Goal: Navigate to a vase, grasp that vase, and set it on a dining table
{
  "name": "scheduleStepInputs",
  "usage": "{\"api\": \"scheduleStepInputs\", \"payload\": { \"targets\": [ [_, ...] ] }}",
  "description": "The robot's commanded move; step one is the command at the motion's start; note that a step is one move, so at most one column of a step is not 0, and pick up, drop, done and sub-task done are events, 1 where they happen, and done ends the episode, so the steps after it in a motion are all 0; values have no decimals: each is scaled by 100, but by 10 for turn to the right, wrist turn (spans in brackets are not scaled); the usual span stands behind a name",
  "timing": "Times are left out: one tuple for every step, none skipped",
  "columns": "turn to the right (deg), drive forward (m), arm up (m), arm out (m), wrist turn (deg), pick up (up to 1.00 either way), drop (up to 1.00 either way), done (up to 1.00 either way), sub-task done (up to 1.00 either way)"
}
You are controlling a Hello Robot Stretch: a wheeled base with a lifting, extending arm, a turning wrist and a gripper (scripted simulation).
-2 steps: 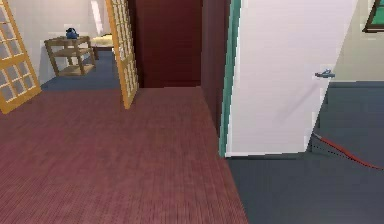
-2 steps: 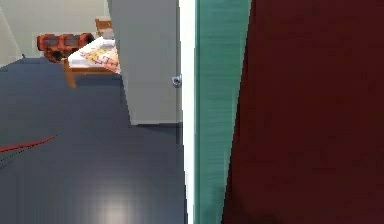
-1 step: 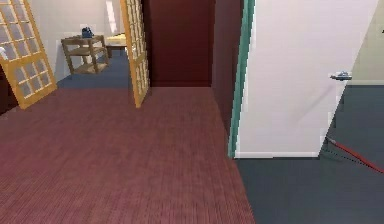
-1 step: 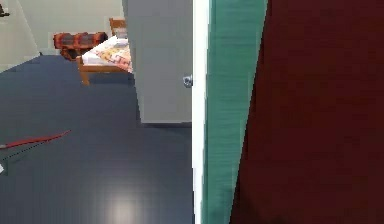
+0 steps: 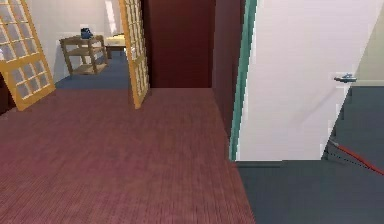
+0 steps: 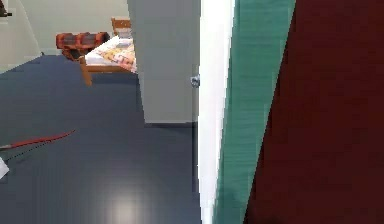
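How the arm is posed cannot be told, nor can the state of the fingers. In the forward view a carpet [image 5: 110, 150] of dull maroon with a fine ribbed weave covers the floor ahead. It meets a smooth dark blue floor [image 5: 310, 195] along a straight seam at the lower right. Close on that view's right a flat white door [image 5: 295, 80] with a small metal handle [image 5: 345, 78] stands beside a teal door frame [image 5: 243, 80], with a plain dark red wall [image 5: 180, 45] beyond. Two wooden door leaves with small glass panes, one at the left edge [image 5: 22, 60] and one nearer the middle [image 5: 135, 50], flank an opening into a farther room. Through the opening stands a low wooden counter [image 5: 82, 52] with a lower shelf. On its top sits a small dark blue object [image 5: 87, 33], well away from the robot and too small to say whether it is the vase. A thin red stick [image 5: 355, 158] lies on the blue floor at the right edge. In the arm side view the same glossy blue floor [image 6: 100, 150] stretches out to a bed [image 6: 110, 55] with a wooden frame and patterned bedding, and a red and black bundle [image 6: 75, 42] lies just beside it. The white door [image 6: 165, 60] with its knob [image 6: 195, 80] stands upright near the middle, and the teal frame [image 6: 255, 110] and the dark red wall [image 6: 330, 130] lie to its right. The red stick [image 6: 35, 142] lies at the left.
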Motion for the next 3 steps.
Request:
{"api": "scheduleStepInputs", "payload": {
  "targets": [
    [450,0,0,0,0,0,0,0,0],
    [60,0,0,0,0,0,0,0,0],
    [0,100,0,0,0,0,0,0,0]
  ]
}}
